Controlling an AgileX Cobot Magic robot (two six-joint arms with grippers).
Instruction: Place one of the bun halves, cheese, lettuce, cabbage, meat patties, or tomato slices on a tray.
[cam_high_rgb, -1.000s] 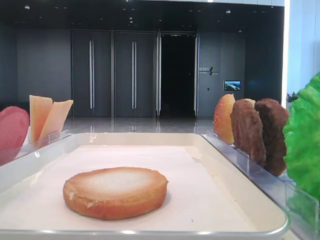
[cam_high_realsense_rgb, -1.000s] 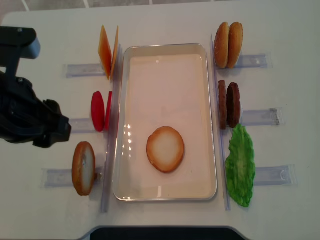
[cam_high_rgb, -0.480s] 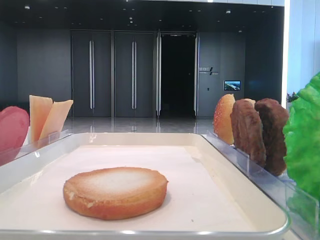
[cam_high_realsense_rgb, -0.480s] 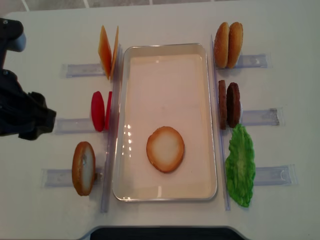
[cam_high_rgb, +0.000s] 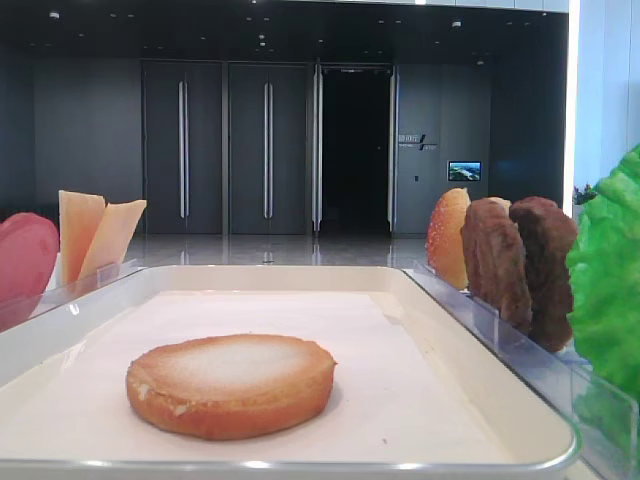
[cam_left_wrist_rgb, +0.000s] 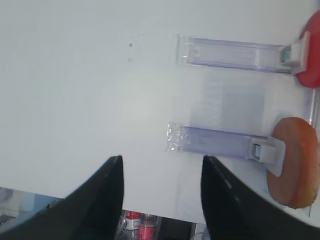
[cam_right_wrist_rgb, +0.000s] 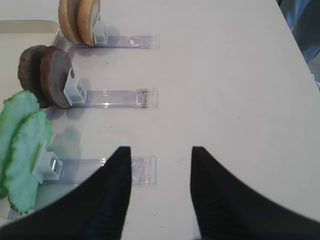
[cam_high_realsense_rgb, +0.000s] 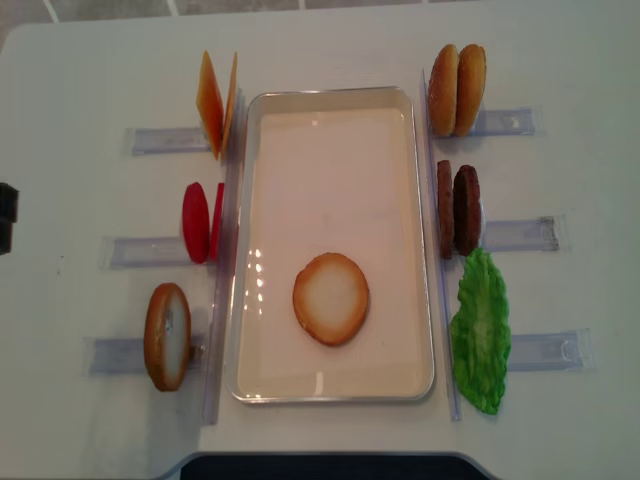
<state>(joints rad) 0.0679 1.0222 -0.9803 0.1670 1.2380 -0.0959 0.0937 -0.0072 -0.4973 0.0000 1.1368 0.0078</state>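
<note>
Bright, even overhead light washes out the white surface (cam_high_realsense_rgb: 330, 40). Glare glints on the tray (cam_high_realsense_rgb: 252, 262) rim. My pincer (cam_left_wrist_rgb: 161, 200) fingers look dark and blurred.

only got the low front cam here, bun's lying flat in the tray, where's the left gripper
Observer: The left gripper is off the tray, over bare table beside the bun half standing in its clear holder.
Operator: holding anything
Observer: No, its jaws are open and empty.
Operator: and the right one
Observer: The right gripper is open too, above the table by the lettuce holder.
</note>
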